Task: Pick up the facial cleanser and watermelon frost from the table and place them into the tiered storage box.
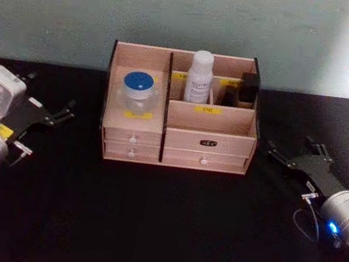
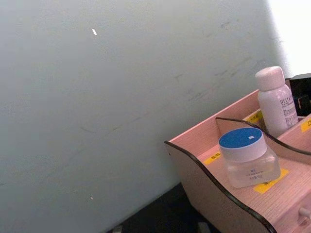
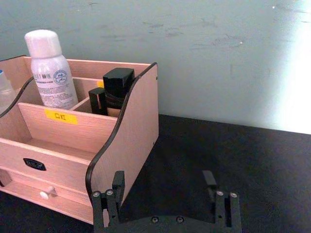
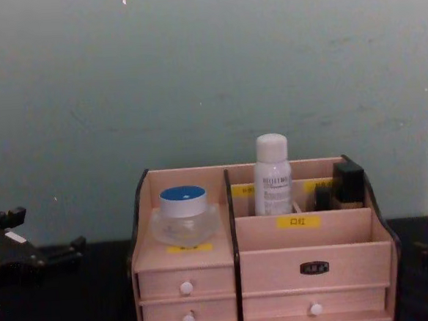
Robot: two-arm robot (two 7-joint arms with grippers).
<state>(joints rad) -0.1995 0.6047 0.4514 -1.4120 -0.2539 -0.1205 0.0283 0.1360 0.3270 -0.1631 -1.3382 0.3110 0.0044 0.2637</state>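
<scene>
In the tiered storage box (image 1: 181,109) at the far middle of the table (image 1: 164,236), you already have both items seated: the watermelon frost (image 1: 139,92) sits in the wide left compartment above the small drawers, and the facial cleanser (image 1: 200,76) stands upright in a narrow far compartment just right of the centre divider, with a black object (image 1: 248,89) in the next slot to the right. By my reading the placing is done, so what remains is to keep clear.

The risk from here is a careless retreat or re-approach. The facial cleanser is tall and slim, and a knock against the box's side wall would likely tip it. The right gripper (image 3: 165,194) lies near that right wall, so swinging it leftward could shunt the whole box. The jar looks far more stable, squat and low in its bay.

Your right gripper's fingers (image 3: 117,182) stand well apart, holding nothing and touching nothing, above bare table. Your left gripper (image 1: 47,114) rests well left of the box, and its fingers are wide open.
</scene>
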